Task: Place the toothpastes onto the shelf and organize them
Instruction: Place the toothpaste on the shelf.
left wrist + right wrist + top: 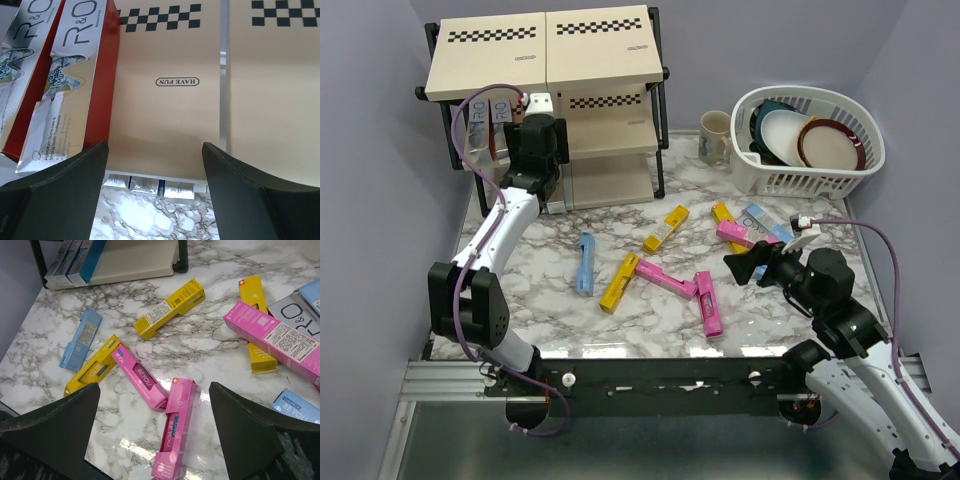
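The left hand (155, 150) is open and holds nothing. It is at the shelf (590, 45), far left, just right of two silver and red toothpastes (65, 75) lying on a board. Blue toothpastes, yellow toothpastes (619, 283) and pink toothpastes (665, 279) lie loose on the bench (550, 320). The right hand (155, 387) hangs open above them, near right, holding nothing. A white basket (790, 182) sits far right

Plain lavender-grey walls (375, 200) are closing in the counter (550, 300) on the left, back and right. The counter is showing a glossy white marble pattern with grey veins, and soft overhead light is glinting off it near the front. An aluminium rail (450, 380) is running along its near edge.
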Motion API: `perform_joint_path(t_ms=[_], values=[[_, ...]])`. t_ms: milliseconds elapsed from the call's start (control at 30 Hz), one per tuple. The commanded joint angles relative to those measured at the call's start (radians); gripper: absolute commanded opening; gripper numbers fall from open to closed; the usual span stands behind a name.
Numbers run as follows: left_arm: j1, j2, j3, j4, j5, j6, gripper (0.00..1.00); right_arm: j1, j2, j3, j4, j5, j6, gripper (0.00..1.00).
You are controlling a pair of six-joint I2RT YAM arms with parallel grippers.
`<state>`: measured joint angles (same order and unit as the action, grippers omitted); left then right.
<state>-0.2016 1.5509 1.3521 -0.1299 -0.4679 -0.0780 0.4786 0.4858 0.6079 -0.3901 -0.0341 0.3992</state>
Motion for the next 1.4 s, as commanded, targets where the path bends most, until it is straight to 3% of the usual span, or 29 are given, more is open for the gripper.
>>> perform_joint_path(t_ms=[0, 433, 833, 1233, 1367], values=[[0.016, 0.006, 0.019, 0.029, -0.072, 0.014, 0.88, 0.006, 0.002, -0.013, 0.017, -0.015, -0.010, 0.98], [0.022, -0.009, -0.013, 0.052, -0.124, 0.015, 0.88, 0.006, -0.006, -0.013, 0.014, -0.015, -0.010, 0.98], [0.001, -0.124, -0.062, 0.046, 0.008, -0.028, 0.92, 0.008, -0.013, -0.010, 0.011, -0.036, -0.042, 0.99], [-0.033, -0.541, -0.207, -0.106, 0.213, -0.143, 0.99, 0.005, -0.007, 0.029, -0.001, 0.057, -0.063, 1.00], [-0.033, -0.753, -0.303, -0.148, 0.252, -0.143, 0.99, 0.005, 0.008, 0.004, 0.045, -0.010, -0.114, 0.96]])
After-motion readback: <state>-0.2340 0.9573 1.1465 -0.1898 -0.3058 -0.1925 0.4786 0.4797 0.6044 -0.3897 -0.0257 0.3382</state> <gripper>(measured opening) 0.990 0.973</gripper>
